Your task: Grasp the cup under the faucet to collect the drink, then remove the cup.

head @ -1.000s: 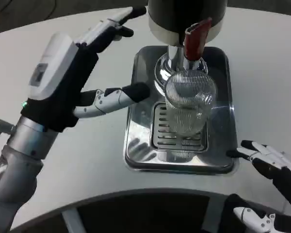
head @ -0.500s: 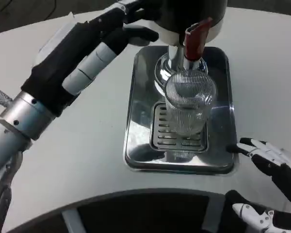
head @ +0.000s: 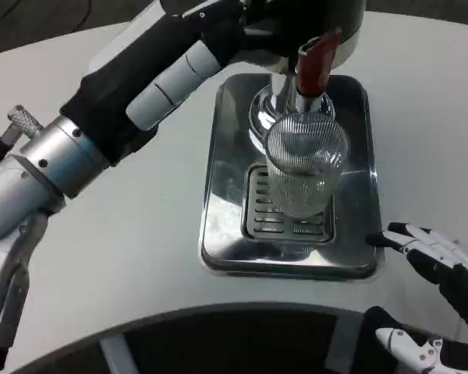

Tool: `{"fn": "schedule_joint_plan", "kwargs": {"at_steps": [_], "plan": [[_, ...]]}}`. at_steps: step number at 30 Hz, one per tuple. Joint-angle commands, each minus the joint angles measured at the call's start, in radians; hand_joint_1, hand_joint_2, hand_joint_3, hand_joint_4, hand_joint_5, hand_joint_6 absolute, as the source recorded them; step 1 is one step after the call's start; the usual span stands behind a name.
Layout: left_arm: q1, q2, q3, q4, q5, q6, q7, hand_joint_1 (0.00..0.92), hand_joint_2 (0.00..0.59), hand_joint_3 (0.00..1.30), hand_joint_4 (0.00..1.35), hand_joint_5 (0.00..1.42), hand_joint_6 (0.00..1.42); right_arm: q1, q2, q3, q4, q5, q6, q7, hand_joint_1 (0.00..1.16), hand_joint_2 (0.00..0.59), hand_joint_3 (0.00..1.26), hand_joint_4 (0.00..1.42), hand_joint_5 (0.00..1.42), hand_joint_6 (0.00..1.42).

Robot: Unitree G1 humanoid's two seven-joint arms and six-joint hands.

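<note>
One clear ribbed cup (head: 306, 167) stands upright on the slotted grate (head: 287, 209) of a shiny metal drip tray (head: 226, 241), directly below the faucet's chrome spout (head: 285, 100). A single red tap lever (head: 316, 61) angles down just above the cup's rim, hanging from the dark round body of the drink dispenser (head: 300, 19) at the top of the head view. Neither hand touches the cup.

The left hand (head: 183, 47) is raised over the upper left of the tray, reaching toward the dispenser. Its black-and-white fingers (head: 253, 15) extend against the dispenser's dark body near the top edge of the picture, where they merge with the shadow; whether they are spread, closed or pressing on anything there cannot be told. The silver left forearm (head: 39, 167) runs down to the lower left.

The right hand (head: 444, 273) hovers well above the table at the lower right, near the tray's front right corner in the picture. Its fingers are apart and hold nothing; one black fingertip (head: 374, 240) appears at the tray's rim, and whether it touches the metal is unclear. Another white and black finger (head: 405, 347) of that hand curls at the bottom edge.

The tray sits on the white table (head: 140, 257), whose curved front edge shows along the bottom of the picture.
</note>
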Motion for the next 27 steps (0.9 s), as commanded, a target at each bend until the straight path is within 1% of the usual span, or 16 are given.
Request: {"fn": "schedule_joint_plan", "kwargs": {"at_steps": [1, 5, 10, 22, 27], "plan": [[-0.051, -0.022, -0.011, 0.029, 0.023, 0.013, -0.021, 0.000, 0.105, 0.18, 0.14, 0.27, 0.24, 0.017, -0.004, -0.004, -0.008, 0.005, -0.009, -0.013, 0.49, 0.420, 0.16, 0.05, 0.03, 0.00], [-0.087, -0.038, -0.022, 0.059, 0.037, 0.016, -0.033, 0.000, 0.108, 0.18, 0.14, 0.27, 0.24, 0.018, -0.005, -0.005, -0.011, 0.004, -0.006, -0.012, 0.49, 0.420, 0.16, 0.05, 0.03, 0.00], [-0.136, -0.070, -0.042, 0.103, 0.053, 0.020, -0.059, 0.000, 0.111, 0.18, 0.14, 0.27, 0.24, 0.026, -0.006, -0.014, -0.014, 0.008, -0.008, -0.014, 0.49, 0.420, 0.16, 0.05, 0.03, 0.00], [-0.190, -0.131, -0.068, 0.183, 0.090, 0.000, -0.083, 0.000, 0.114, 0.18, 0.14, 0.27, 0.24, 0.038, -0.004, -0.027, -0.015, 0.021, -0.013, -0.019, 0.49, 0.420, 0.16, 0.05, 0.03, 0.00], [-0.197, -0.143, -0.081, 0.215, 0.111, -0.015, -0.093, 0.000, 0.117, 0.18, 0.14, 0.27, 0.24, 0.037, -0.008, -0.034, -0.013, 0.028, -0.012, -0.018, 0.49, 0.420, 0.16, 0.05, 0.03, 0.00]]}}
